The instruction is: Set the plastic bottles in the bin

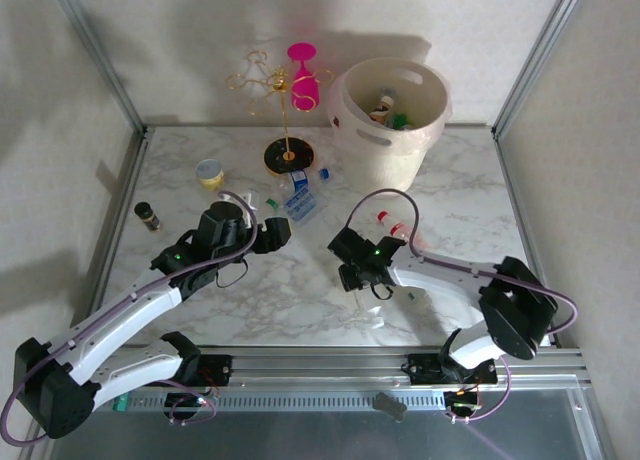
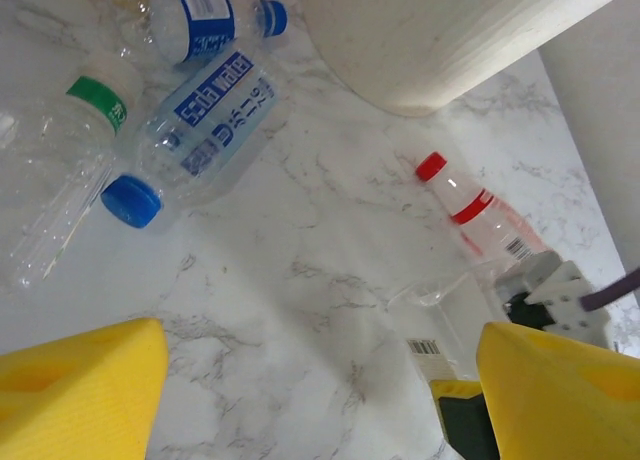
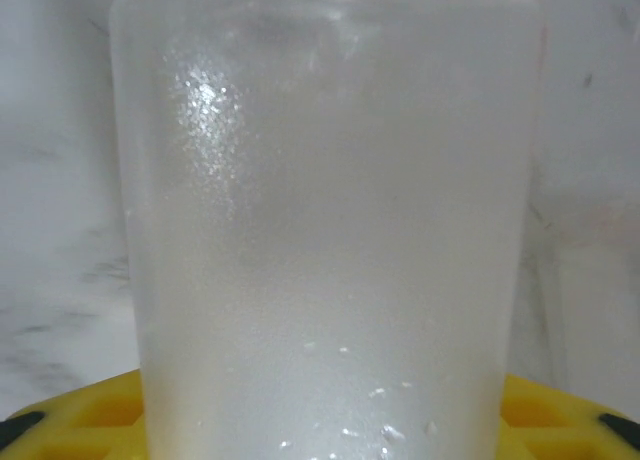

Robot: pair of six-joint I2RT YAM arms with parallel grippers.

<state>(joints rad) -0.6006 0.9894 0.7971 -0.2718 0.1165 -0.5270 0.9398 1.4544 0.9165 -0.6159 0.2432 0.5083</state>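
The cream bin (image 1: pixel 390 130) stands at the back right with several bottles inside; its wall (image 2: pixel 450 40) shows in the left wrist view. On the marble lie two blue-capped clear bottles (image 2: pixel 195 135) (image 2: pixel 200 15), a clear bottle (image 2: pixel 60 170) with a green band and a red-capped one (image 2: pixel 470 210). My left gripper (image 1: pixel 278 230) (image 2: pixel 320 400) hangs open over bare marble just in front of them. My right gripper (image 1: pixel 352 270) is at mid-table, shut on a clear frosted bottle (image 3: pixel 325 230) that hides its fingertips.
A gold wire stand with a pink glass (image 1: pixel 290 100) stands left of the bin. A yellow-and-white tub (image 1: pixel 209 172) and a dark vial (image 1: pixel 147 216) sit at the left. Metal frame posts and walls bound the table.
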